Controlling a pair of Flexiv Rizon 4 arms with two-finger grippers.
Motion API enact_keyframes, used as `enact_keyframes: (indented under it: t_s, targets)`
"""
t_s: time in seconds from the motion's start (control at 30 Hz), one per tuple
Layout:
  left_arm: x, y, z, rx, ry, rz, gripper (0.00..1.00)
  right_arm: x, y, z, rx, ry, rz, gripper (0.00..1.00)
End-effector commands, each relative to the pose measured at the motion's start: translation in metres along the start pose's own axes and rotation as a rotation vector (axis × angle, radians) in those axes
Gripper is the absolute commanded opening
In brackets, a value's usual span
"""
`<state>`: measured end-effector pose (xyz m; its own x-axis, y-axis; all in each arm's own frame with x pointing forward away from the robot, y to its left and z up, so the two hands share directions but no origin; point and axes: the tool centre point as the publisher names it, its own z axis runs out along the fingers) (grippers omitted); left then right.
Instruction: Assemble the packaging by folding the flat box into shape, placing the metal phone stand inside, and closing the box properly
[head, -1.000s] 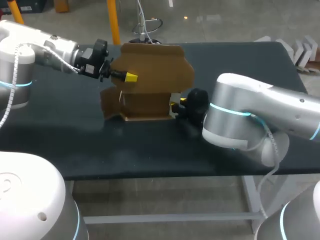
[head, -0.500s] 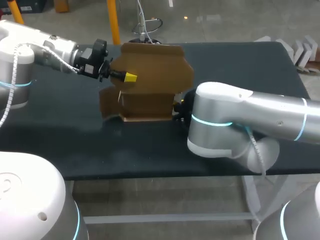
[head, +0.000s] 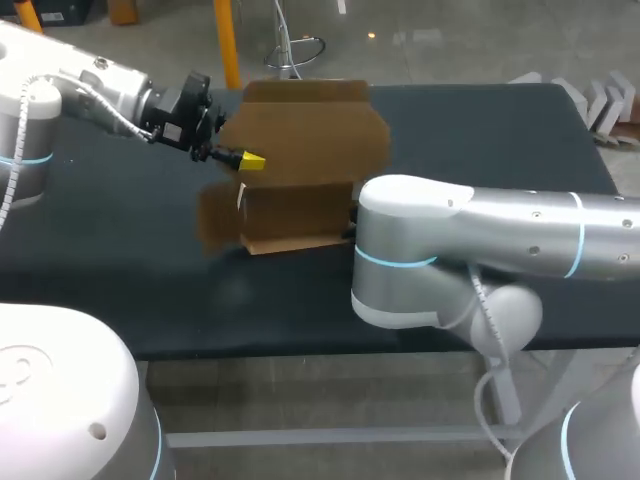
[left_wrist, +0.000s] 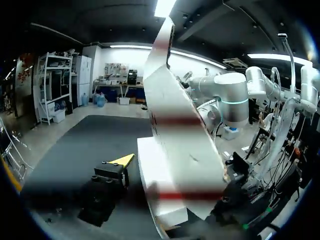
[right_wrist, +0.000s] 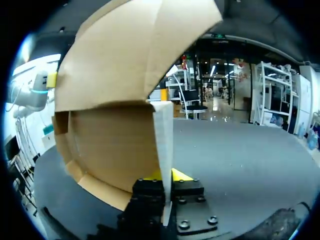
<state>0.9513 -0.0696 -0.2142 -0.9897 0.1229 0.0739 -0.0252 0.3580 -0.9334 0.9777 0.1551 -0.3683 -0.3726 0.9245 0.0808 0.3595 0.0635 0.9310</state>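
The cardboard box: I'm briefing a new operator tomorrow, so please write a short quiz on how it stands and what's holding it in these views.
1. True or false: the cardboard box lies flat on the table.
2. In the right wrist view, what runs between the yellow tips of the right gripper? A) a box panel's edge B) a metal stand C) nothing
3. Fill in: in the head view, the right arm hides its own ____.
Key: 1 false, it stands partly folded; 2 A; 3 gripper.
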Motion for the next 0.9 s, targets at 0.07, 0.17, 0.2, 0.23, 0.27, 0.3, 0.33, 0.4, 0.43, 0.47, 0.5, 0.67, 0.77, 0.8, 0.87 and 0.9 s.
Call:
enact_keyframes:
  t_s: [0.07, 0.17, 0.2, 0.23, 0.27, 0.3, 0.33, 0.4, 0.43, 0.47, 0.5, 0.67, 0.77, 0.8, 0.87, 0.9]
  targets:
    - [0.026, -0.014, -0.015, -0.095, -0.048, 0.043, 1.0, 0.0, 0.001, -0.004, 0.037, -0.08, 0.024, 0.0]
    - [0.035, -0.016, -0.019, -0.138, -0.06, 0.062, 1.0, -0.006, 0.001, -0.006, 0.063, -0.05, 0.044, 0.0]
    - [0.037, -0.016, -0.02, -0.152, -0.067, 0.067, 1.0, -0.008, 0.001, -0.008, 0.074, -0.041, 0.051, 0.0]
    - [0.039, -0.016, -0.02, -0.164, -0.072, 0.069, 1.0, -0.009, 0.001, -0.009, 0.09, -0.03, 0.053, 0.0]
    - [0.042, -0.015, -0.021, -0.188, -0.086, 0.068, 1.0, -0.012, 0.001, -0.011, 0.079, 0.0, 0.056, 0.0]
    - [0.044, -0.015, -0.022, -0.203, -0.098, 0.065, 1.0, -0.014, 0.001, -0.013, 0.077, 0.023, 0.062, 0.0]
    - [0.046, -0.014, -0.022, -0.215, -0.109, 0.062, 1.0, -0.015, 0.001, -0.015, 0.078, 0.041, 0.063, 0.0]
    - [0.051, -0.012, -0.025, -0.227, -0.13, 0.062, 1.0, -0.018, 0.002, -0.019, 0.081, 0.069, 0.068, 0.0]
    - [0.053, -0.011, -0.026, -0.233, -0.142, 0.061, 1.0, -0.019, 0.003, -0.02, 0.09, 0.085, 0.07, 0.0]
    - [0.055, -0.01, -0.028, -0.241, -0.153, 0.059, 1.0, -0.02, 0.004, -0.022, 0.094, 0.09, 0.069, 0.0]
    - [0.057, -0.01, -0.029, -0.244, -0.164, 0.06, 1.0, -0.021, 0.004, -0.023, 0.103, 0.103, 0.069, 0.0]
    - [0.065, -0.012, -0.035, -0.295, -0.198, 0.069, 1.0, -0.027, 0.007, -0.029, 0.137, 0.173, 0.078, 0.0]
    - [0.069, -0.012, -0.037, -0.305, -0.209, 0.07, 1.0, -0.03, 0.006, -0.032, 0.153, 0.212, 0.093, 0.0]
    - [0.07, -0.012, -0.037, -0.311, -0.214, 0.069, 1.0, -0.03, 0.006, -0.032, 0.164, 0.222, 0.095, 0.0]
    - [0.072, -0.011, -0.038, -0.32, -0.217, 0.071, 1.0, -0.032, 0.004, -0.034, 0.171, 0.265, 0.104, 0.0]
    - [0.073, -0.011, -0.039, -0.328, -0.217, 0.073, 1.0, -0.033, 0.004, -0.034, 0.176, 0.272, 0.1, 0.0]
